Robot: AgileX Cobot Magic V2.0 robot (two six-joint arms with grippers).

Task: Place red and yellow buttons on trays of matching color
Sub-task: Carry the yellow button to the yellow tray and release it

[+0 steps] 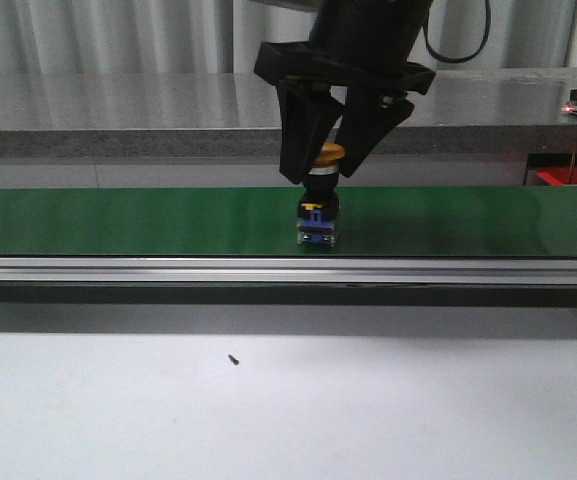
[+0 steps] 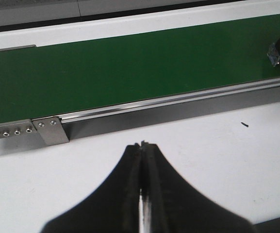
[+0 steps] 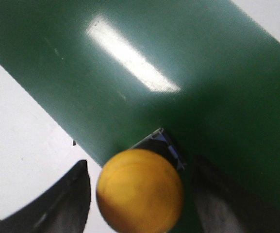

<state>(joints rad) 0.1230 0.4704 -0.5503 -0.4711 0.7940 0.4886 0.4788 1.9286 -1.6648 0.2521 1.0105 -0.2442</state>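
A long green conveyor belt (image 1: 118, 220) runs across the whole width of the bench, edged along its near side by a silver aluminium rail (image 1: 268, 270), with the white tabletop (image 1: 368, 410) spread out in front of it. Behind the belt a grey counter (image 1: 118, 110) stretches along the wall, and at its far right end a red container (image 1: 571, 177) peeks out, though only a corner shows and I cannot tell what is in it. Over the middle of the belt hangs the right gripper (image 1: 320, 170), its black fingers spread apart on either side of the yellow button (image 1: 326, 153); there is a visible gap each side, so it is not clamped on it. The button stands upright on the belt on its dark blue and black base (image 1: 318, 222), near the rail-side edge. The left gripper (image 2: 142, 145) is held well above the white tabletop in front of the belt's end bracket (image 2: 52, 130), fingers pressed together with nothing between them. A tiny dark screw (image 1: 233, 359) lies alone on the tabletop
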